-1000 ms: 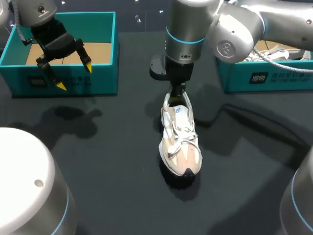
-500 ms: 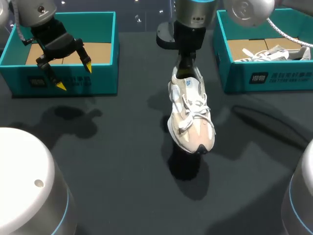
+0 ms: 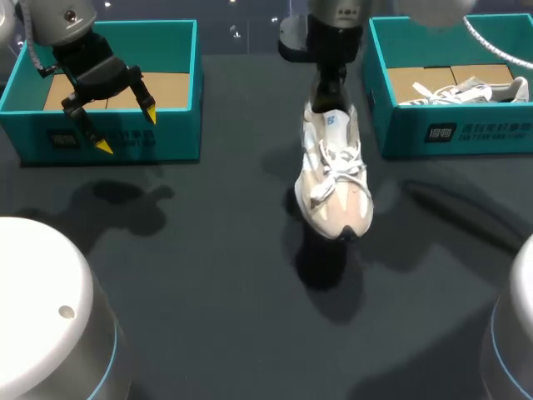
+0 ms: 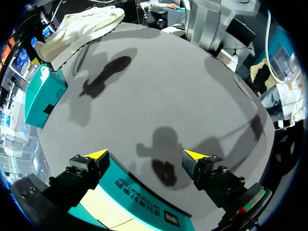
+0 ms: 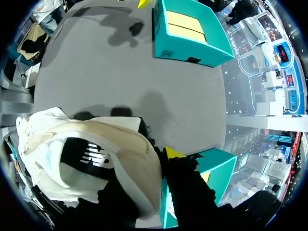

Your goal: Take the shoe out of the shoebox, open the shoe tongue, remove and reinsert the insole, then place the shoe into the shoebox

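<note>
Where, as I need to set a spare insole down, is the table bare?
Bare: the table between the left shoebox and the lifted shoe, and the stretch nearer the robot. Crowded: the right shoebox, holding a second shoe, with the lifted shoe close beside it.

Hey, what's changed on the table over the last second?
The right gripper, shut on the shoe at its heel, has lifted it clear of the table and carried it back toward the right shoebox. The left gripper stayed open just in front of the left shoebox; the other shoe still lies in the right shoebox.
</note>
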`<act>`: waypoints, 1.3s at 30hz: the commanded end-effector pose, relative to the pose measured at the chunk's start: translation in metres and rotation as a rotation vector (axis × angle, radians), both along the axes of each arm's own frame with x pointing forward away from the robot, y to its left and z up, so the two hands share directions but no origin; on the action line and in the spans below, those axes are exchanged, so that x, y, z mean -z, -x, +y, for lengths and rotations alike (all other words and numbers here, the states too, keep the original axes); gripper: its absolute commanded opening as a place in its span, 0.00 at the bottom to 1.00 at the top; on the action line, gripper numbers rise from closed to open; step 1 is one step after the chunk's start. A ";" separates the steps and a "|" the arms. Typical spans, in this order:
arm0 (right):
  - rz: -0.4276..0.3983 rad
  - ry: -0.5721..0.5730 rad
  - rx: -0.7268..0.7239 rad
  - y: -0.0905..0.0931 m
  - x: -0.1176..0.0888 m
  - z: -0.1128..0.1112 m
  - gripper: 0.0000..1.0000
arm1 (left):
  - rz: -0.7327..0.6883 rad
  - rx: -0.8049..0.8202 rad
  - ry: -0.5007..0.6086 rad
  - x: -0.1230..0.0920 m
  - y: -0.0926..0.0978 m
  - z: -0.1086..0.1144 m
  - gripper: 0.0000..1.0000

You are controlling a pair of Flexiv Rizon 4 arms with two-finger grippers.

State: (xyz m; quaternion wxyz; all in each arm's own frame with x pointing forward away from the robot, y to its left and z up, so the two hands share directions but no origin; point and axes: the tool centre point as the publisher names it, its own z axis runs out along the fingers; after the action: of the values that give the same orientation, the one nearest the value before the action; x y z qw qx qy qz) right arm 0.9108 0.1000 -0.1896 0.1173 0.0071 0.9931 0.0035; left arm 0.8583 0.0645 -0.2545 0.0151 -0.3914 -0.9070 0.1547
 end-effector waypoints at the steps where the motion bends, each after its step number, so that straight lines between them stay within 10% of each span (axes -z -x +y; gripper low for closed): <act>1: 0.011 0.058 -0.012 -0.025 -0.053 -0.029 0.00 | -0.002 0.000 -0.002 0.000 0.001 0.000 1.00; 19: -0.058 0.080 -0.017 -0.225 -0.073 -0.215 0.00 | -0.002 0.000 -0.002 0.000 0.001 0.000 1.00; 32: -0.058 0.080 -0.017 -0.225 -0.073 -0.215 0.00 | -0.002 0.000 -0.002 0.000 0.001 0.000 1.00; 39: -0.054 0.037 0.041 -0.255 -0.074 -0.297 0.00 | -0.002 0.000 -0.002 0.000 0.001 0.000 1.00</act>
State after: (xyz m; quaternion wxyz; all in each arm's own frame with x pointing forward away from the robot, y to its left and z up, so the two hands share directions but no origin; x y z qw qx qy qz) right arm 1.1538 -0.1666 -0.1158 0.1558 0.0326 0.9864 -0.0398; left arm 0.8583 0.0648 -0.2545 0.0151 -0.3912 -0.9071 0.1547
